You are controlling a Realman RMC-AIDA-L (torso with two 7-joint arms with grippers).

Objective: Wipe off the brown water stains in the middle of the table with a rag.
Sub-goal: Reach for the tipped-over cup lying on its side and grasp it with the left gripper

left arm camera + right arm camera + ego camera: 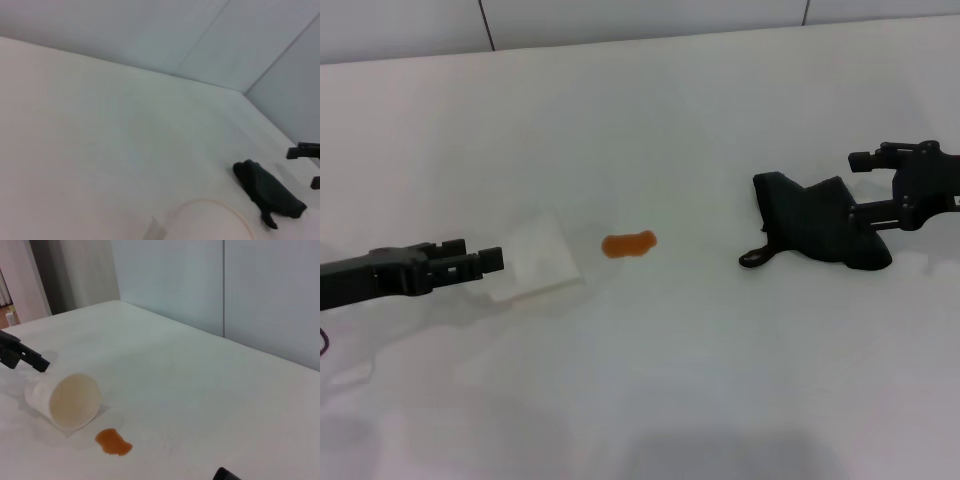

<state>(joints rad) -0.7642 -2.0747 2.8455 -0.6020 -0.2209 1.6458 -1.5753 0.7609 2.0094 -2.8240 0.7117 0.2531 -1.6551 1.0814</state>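
The right gripper (865, 195) sat at the far right of the table (720, 380), its two fingers spread apart with the black rag (820, 225) bunched below them; the cloth did not touch the fingers or lie between them, so I judge the grasp as not yet made. The rag rested on the tabletop, its small loop tag (755, 258) pointing away from that gripper toward the middle. The brown water stains (629, 243), one small orange-brown blot, lay well apart from the rag, farther inward from the right gripper, roughly between the two grippers. Just beyond the blot, on the side nearer the left gripper (480, 260), a white translucent cup (535, 255) lay tipped on its side with its mouth toward the stain; in the right wrist view its inside looked empty, which fits the liquid having come from it, though that is only a guess. The left gripper hung low just beside the cup's base, seemingly touching or nearly so, and it was open, though I cannot tell how far it was parted. The rag's place below the right gripper suits that arm for the wiping.
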